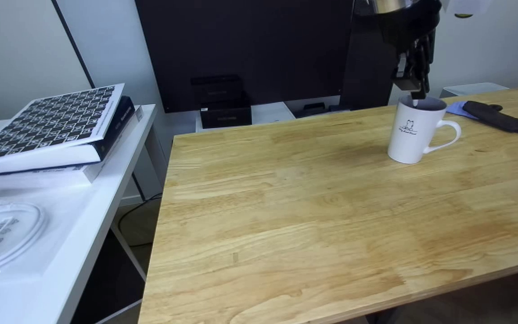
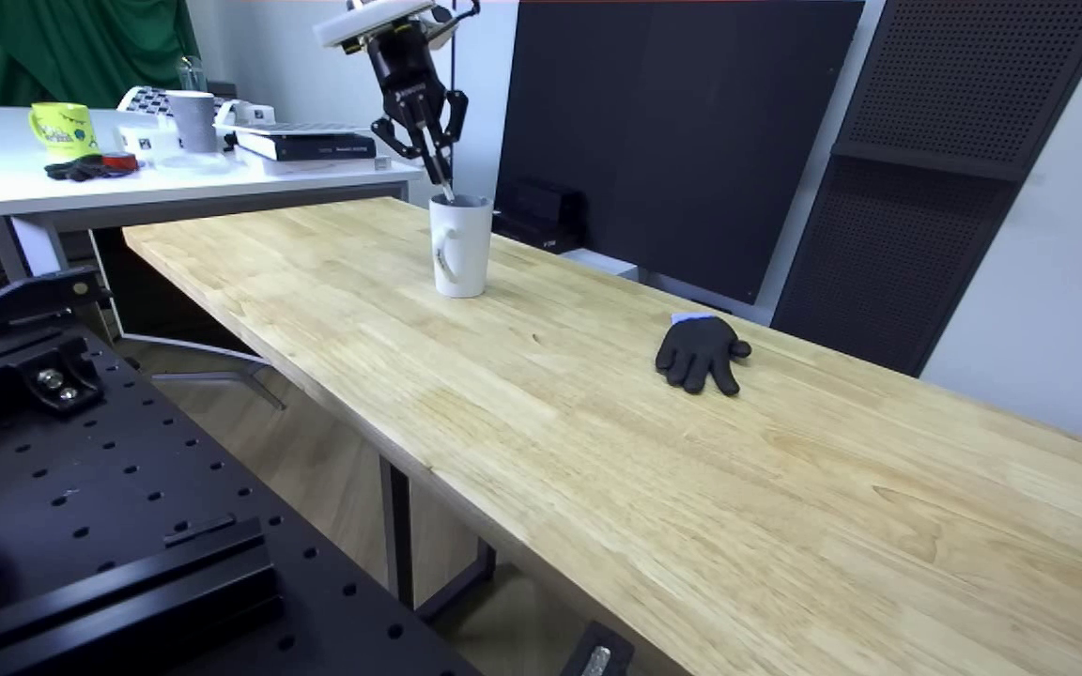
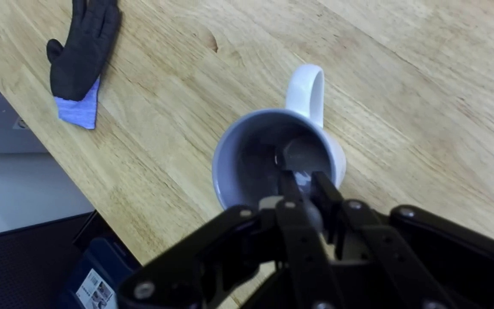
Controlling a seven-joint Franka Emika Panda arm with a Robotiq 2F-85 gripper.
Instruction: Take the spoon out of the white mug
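Got the gripper (image 2: 440, 169) angled down in an exterior view — pinching the spoon (image 2: 448, 192) by its pale handle, fingers nearly together. Next along, the white mug (image 2: 470, 249), upright on the wooden table (image 2: 541, 404), gripper at about 11 o'clock from it, the spoon's lower end inside. Loop handle at roughly 1 o'clock in the wrist view, btw. Then, well apart at about 4 o'clock from the white mug — a dark glove (image 2: 701, 347) with a blue cuff, lying on the same wooden table.
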